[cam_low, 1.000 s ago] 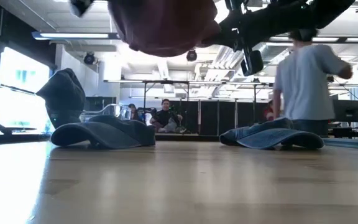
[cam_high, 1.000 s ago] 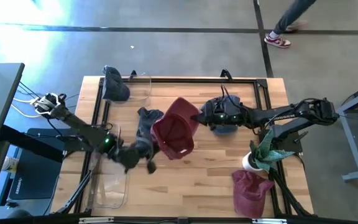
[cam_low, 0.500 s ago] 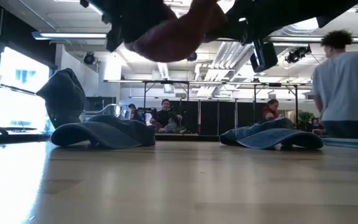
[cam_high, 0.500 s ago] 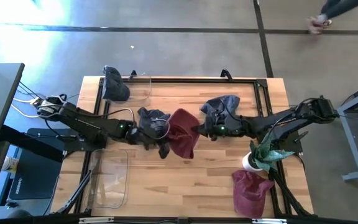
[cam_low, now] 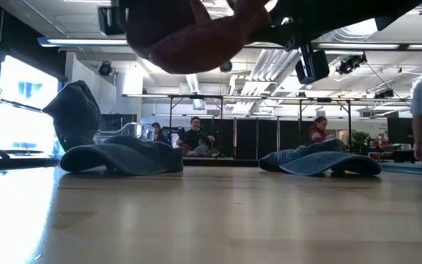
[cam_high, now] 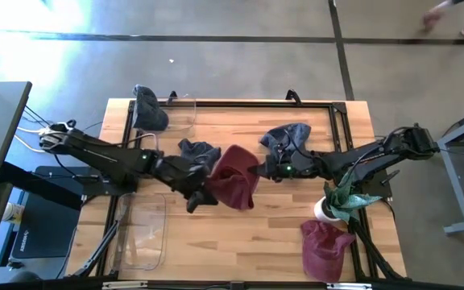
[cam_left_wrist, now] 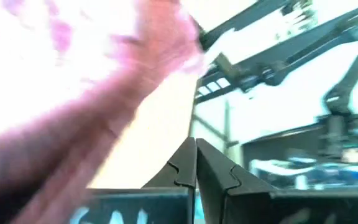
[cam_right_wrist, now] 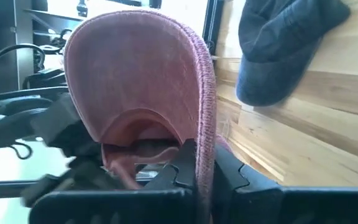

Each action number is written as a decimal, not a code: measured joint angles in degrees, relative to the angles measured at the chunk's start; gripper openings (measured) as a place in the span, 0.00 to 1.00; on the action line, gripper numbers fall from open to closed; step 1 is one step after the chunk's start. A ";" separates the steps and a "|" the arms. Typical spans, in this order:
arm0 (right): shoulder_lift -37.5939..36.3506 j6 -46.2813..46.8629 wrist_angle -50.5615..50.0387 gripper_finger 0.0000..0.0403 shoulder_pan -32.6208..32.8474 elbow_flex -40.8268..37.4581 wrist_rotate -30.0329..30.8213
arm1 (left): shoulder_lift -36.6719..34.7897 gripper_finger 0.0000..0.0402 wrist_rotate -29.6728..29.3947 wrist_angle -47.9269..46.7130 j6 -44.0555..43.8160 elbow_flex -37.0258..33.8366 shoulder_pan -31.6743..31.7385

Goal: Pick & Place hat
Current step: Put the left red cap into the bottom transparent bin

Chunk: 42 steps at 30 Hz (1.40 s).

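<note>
Leaves a second maroon hat (cam_high: pixel 325 246) flat at the front right corner of the counter (cam_high: pixel 240 242), beside a potted plant (cam_high: pixel 338 201), and a clear tray (cam_high: pixel 143 234) at the front left, all apart from the work. Carries the red hat (cam_high: pixel 234 177) over mid-counter, lifted well clear of the wood, as seen from the low view, where it hangs high with nothing under it. Clamps the right pincer (cam_high: pixel 258 171) fully closed on the edge of the brim, cloth pinched between the two dark fingers (cam_right_wrist: pixel 219 165), probably because a thin edge gives a firmer bite than the soft crown. Brings the left pincer (cam_high: pixel 196 192) against the hat's opposite side with its tips pressed together; cannot tell whether any cloth is caught there or only brushed, though meeting in the air like this looks like a handover or a two-sided steadying of a floppy thing. Keeps the hat high, likely to pass over the dark grey hat (cam_high: pixel 198 149) and the blue hat (cam_high: pixel 288 135) lying flat just behind. Shows, further back, another dark hat (cam_high: pixel 147 109) standing at the far left corner by a clear bin (cam_high: pixel 182 113). Takes in, beyond the counter, seated people (cam_low: pixel 195 136) in the room, none near the arms.
</note>
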 joint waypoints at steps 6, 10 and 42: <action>0.00 -0.93 -2.16 0.02 -0.28 -0.11 0.83 | -1.78 0.01 -13.02 0.65 0.80 2.63 -6.86; 0.00 -0.95 -2.11 0.03 -0.48 -0.11 2.04 | -0.40 0.01 -31.66 -4.25 3.43 2.80 -8.72; 0.04 -6.33 -10.61 0.02 -0.17 3.56 5.43 | 8.01 0.01 -14.64 -33.40 0.93 24.76 -4.34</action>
